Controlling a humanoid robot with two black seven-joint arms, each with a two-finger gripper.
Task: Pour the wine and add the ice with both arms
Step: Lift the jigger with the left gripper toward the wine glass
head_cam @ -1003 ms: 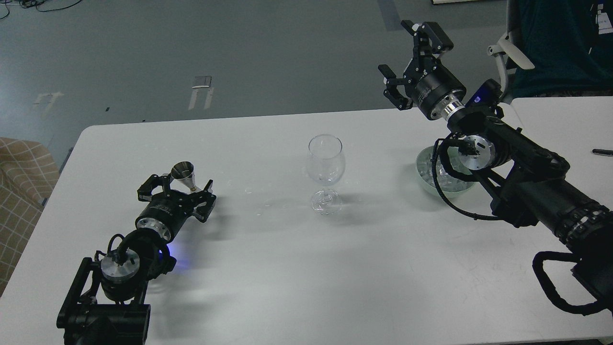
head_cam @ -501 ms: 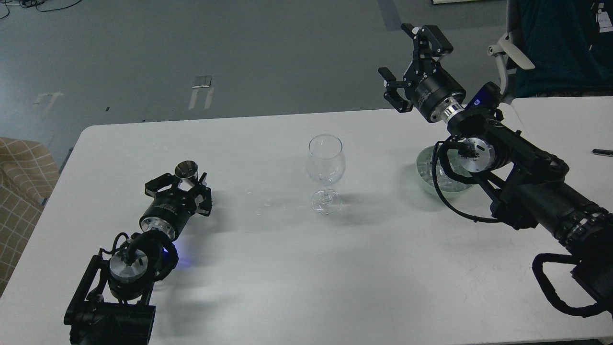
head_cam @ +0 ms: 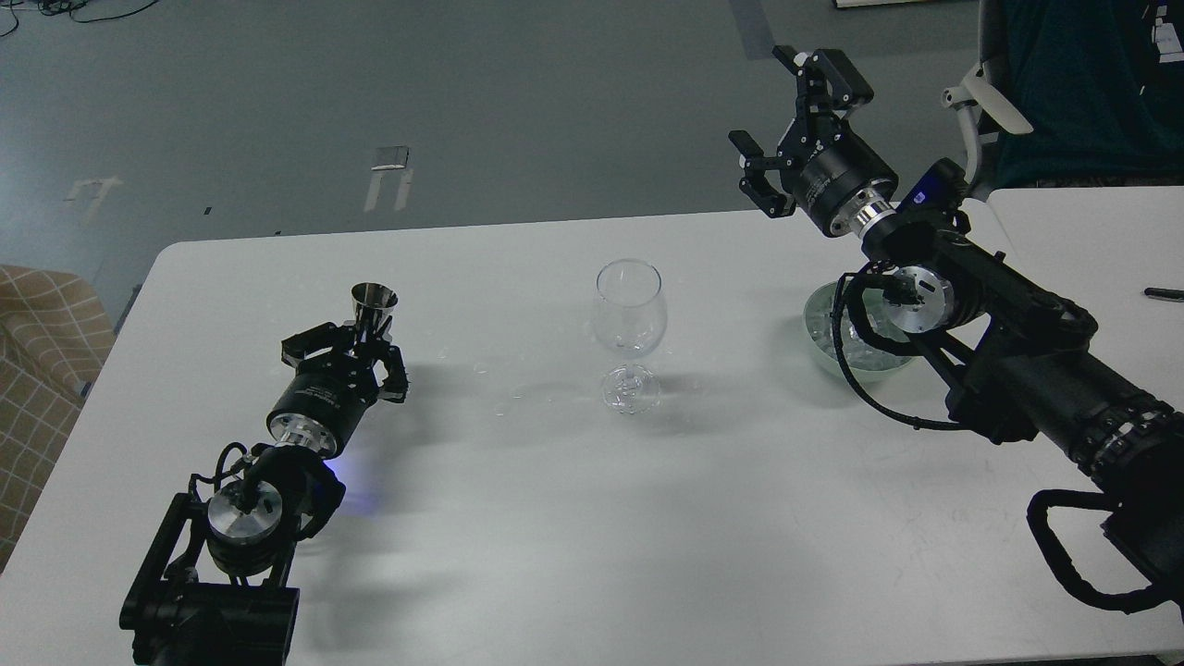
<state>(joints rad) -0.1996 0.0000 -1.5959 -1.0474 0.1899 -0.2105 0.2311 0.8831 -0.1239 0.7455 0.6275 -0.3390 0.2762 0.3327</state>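
An empty clear wine glass (head_cam: 628, 324) stands upright at the middle of the white table (head_cam: 555, 518). A small steel measuring cup (head_cam: 373, 310) is at the left, held upright off the table. My left gripper (head_cam: 365, 347) is shut on its lower half. A pale green bowl (head_cam: 819, 333) holding clear ice cubes (head_cam: 823, 324) sits at the right, partly hidden by my right arm. My right gripper (head_cam: 795, 125) is open and empty, raised high above and behind the bowl.
A black pen (head_cam: 1163, 294) lies on a second white table at the far right. A chair (head_cam: 990, 102) stands behind that table. A checked beige seat (head_cam: 42, 342) is off the table's left edge.
My left gripper closed on the steel cup and lifted it upright, moving slightly away from me. My right gripper barely moved.
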